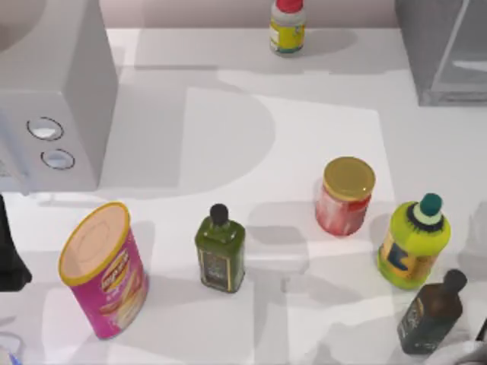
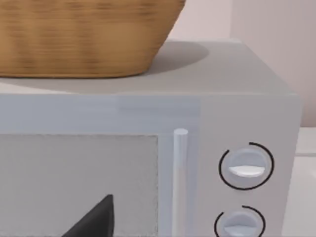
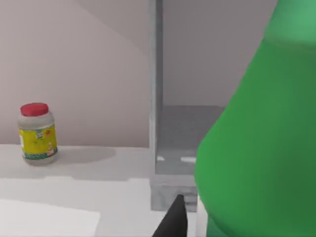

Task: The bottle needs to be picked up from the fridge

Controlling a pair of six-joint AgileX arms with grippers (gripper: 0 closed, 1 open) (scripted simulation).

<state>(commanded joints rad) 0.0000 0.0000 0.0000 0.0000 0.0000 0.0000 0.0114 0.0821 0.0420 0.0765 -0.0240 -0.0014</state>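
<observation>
Right wrist view is showing the bottle [image 3: 256, 148] looming at frame right before the fridge [image 3: 180, 143], probably being lifted out, though whether the right tool is gripping cannot be told.

A grey box with two round dials [image 1: 47, 106] sits at ten o'clock on the white table [image 1: 304, 129], with a woven basket [image 2: 84, 37] on top. A small yellow bottle with a red cap [image 1: 288, 27] stands at twelve o'clock. A pink can [image 1: 105, 270], two dark bottles [image 1: 221, 249] [image 1: 431, 313], a red jar [image 1: 345, 196] and a fat yellow-green bottle [image 1: 414, 243] run from seven to four o'clock.
</observation>
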